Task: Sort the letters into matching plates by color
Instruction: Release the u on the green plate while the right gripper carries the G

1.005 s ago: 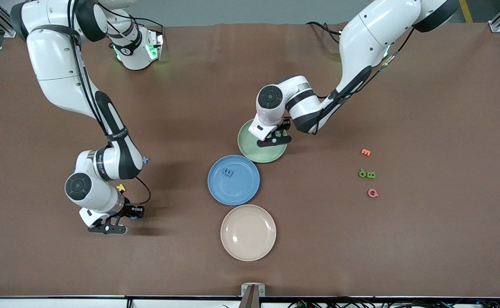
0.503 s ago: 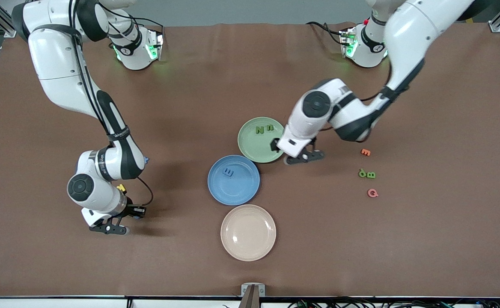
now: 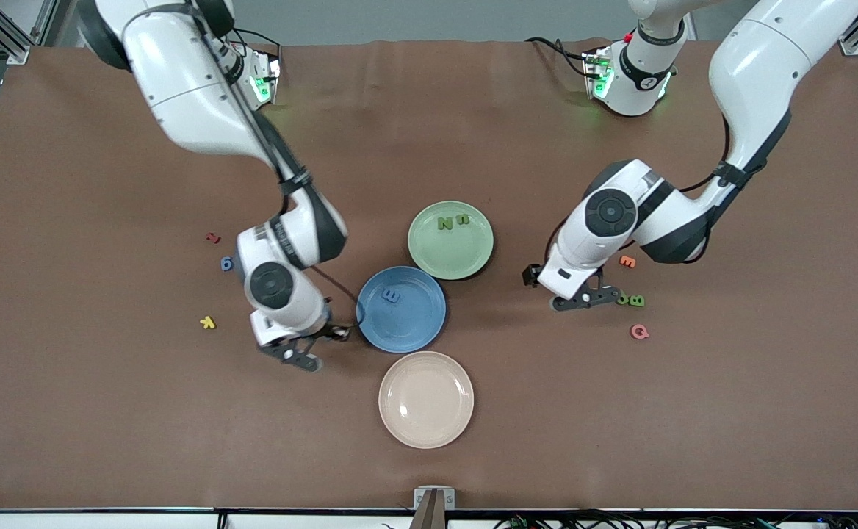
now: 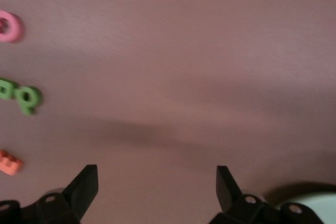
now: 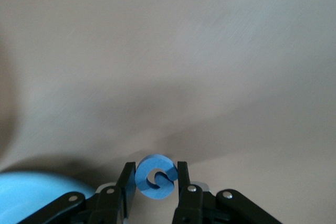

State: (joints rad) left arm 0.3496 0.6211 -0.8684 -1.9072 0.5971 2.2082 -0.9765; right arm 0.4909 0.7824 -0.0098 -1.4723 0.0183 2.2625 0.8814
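The blue plate [image 3: 416, 325] holds one blue letter [image 3: 391, 296]. The pale green plate [image 3: 451, 256] holds two green letters [image 3: 445, 223]. My right gripper [image 3: 302, 357] is over the table beside the blue plate's rim. It is shut on a round blue letter [image 5: 156, 177], with the plate's edge [image 5: 31, 195] close by. My left gripper [image 3: 583, 298] is open and empty over the table, beside two green letters [image 3: 630, 300] that also show in the left wrist view [image 4: 21, 95]. Another blue letter [image 3: 227, 263] lies toward the right arm's end.
A cream plate [image 3: 425, 399] lies nearer the front camera than the blue plate. An orange letter [image 3: 626, 261] and a pink letter [image 3: 640, 331] lie beside the green pair. A red letter [image 3: 213, 237] and a yellow letter [image 3: 208, 322] lie toward the right arm's end.
My right arm has carried the blue letter from its end of the table to the blue plate's rim. My left gripper has left the green plate and moved over to the two green letters.
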